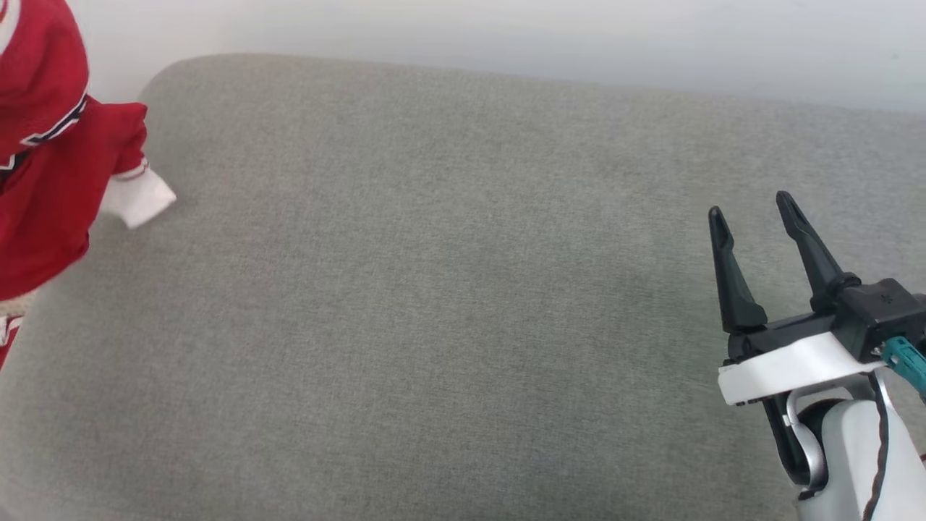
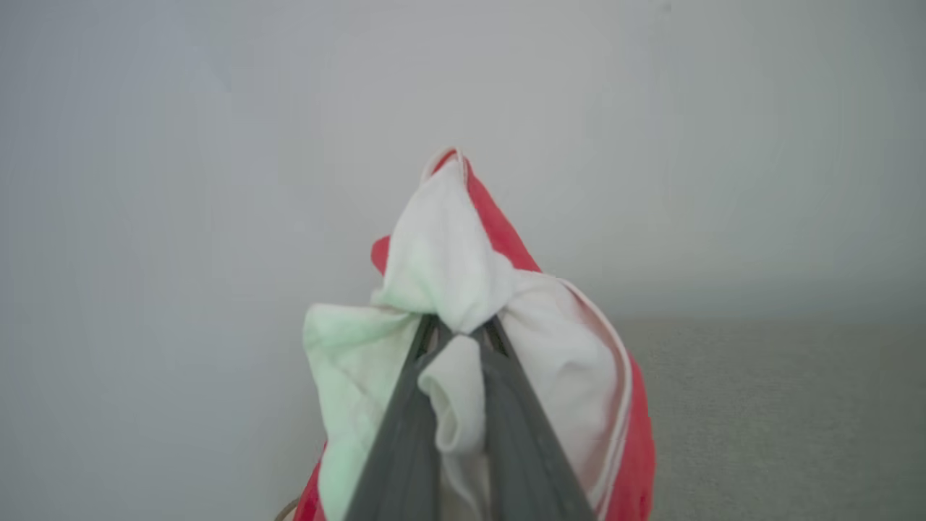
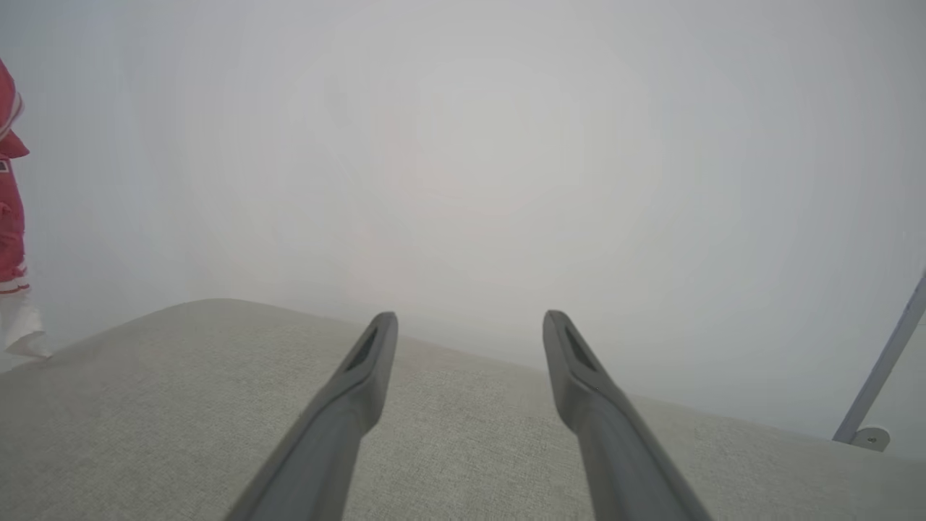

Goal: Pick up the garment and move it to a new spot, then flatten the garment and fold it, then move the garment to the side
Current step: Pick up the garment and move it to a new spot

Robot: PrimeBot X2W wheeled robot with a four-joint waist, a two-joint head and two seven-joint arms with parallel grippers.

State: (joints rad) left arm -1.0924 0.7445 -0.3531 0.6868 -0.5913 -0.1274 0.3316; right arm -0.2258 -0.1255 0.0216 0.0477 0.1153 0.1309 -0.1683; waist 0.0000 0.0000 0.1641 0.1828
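The garment (image 1: 45, 181) is being held up, bunched and hanging over the left end of the grey cushion (image 1: 463, 325), clamped in the left gripper (image 2: 463, 334) jaws, while the right gripper (image 1: 750, 206), jaws apart and empty, is being held well away, so placing, flattening, folding and setting aside are judged still to be done.

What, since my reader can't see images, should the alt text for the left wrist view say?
The left gripper is shut on a bunched fold of the garment, white cloth edged in red, which puffs up above its two dark fingers. Behind it are a plain pale wall and, at lower right, a grey cushioned surface.
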